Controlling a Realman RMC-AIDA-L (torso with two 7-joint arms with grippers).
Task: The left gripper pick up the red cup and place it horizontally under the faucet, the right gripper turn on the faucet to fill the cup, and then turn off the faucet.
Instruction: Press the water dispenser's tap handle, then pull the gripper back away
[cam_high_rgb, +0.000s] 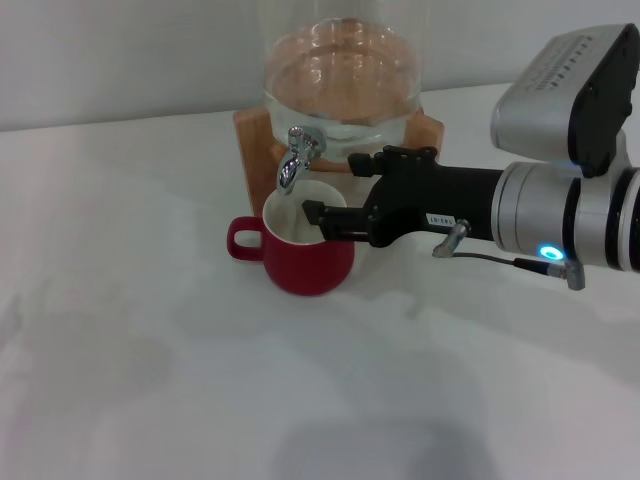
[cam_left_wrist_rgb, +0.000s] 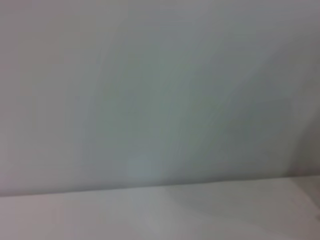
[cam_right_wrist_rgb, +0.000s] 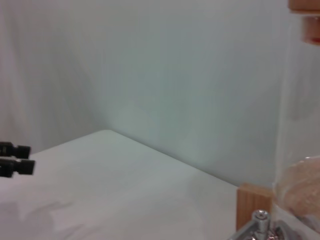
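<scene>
The red cup stands upright on the white worktop, right under the spout of the faucet, with its small handle on the side away from the right gripper. The right gripper reaches in from the side, and its jaws sit just over the cup's rim, a little below the faucet. The jaws are wide open, and they do not seem to hold anything. The step in hand looks like working the faucet. To do it well, the jaws need to go up from the cup to the small lever on top of the faucet and push it gently, so the glass water tank on its wooden stand does not slide. The jaws should stay off the cup so it does not tip. The left gripper shows only far off in the right wrist view, with its two fingers close together and empty.
</scene>
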